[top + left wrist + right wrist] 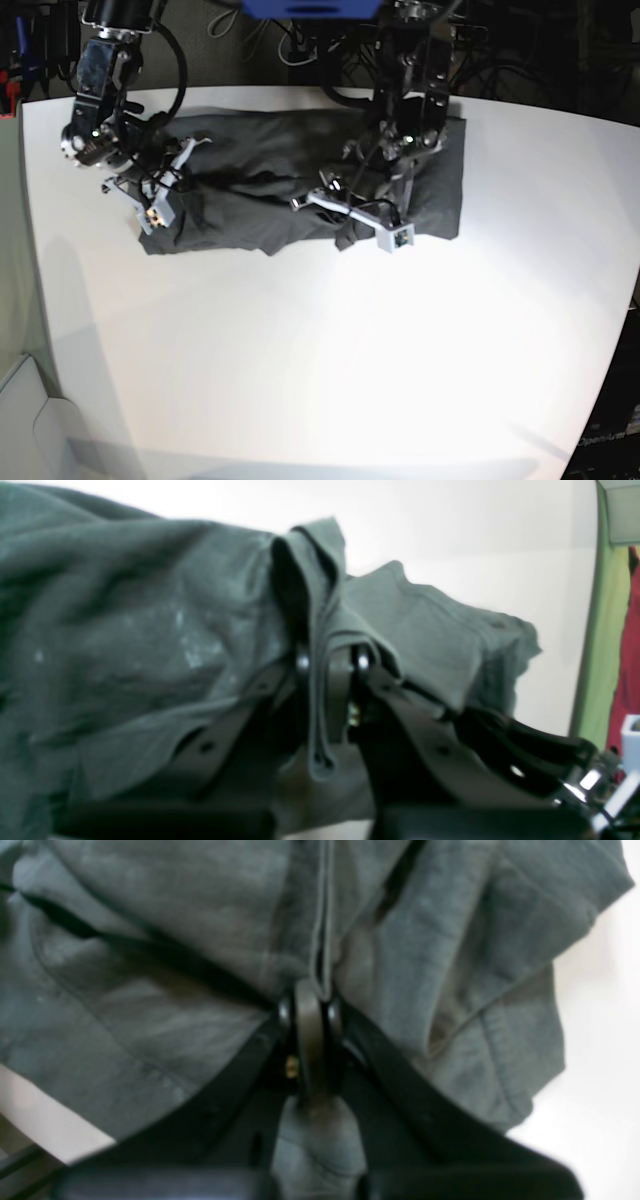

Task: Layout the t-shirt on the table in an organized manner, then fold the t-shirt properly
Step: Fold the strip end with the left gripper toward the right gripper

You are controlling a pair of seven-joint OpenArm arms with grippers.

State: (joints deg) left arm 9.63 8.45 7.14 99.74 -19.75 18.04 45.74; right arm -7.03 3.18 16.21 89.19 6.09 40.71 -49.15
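The left pincer (330, 665) is pinched tight on a doubled fold of the t-shirt (125, 630), the cloth squeezed between its two black fingers (302, 662) and hanging out below them; on the other side the right pincer (310, 1015) is clamped the same way, a hemmed edge of the same shirt (175, 940) running straight up out of its closed tips. From across the room, the left pincer (385, 205) sits at the near edge of the shirt's right-hand part and the right pincer (150, 190) near the garment's left end, well apart from each other. I would guess they grip two separated spots while the left one carries its cloth toward the still right one. The shirt (290, 185) lies rumpled and bunched along the far side of the white counter (330, 360), creased through the middle, so to my eye the spreading-out is not finished and no proper fold is begun
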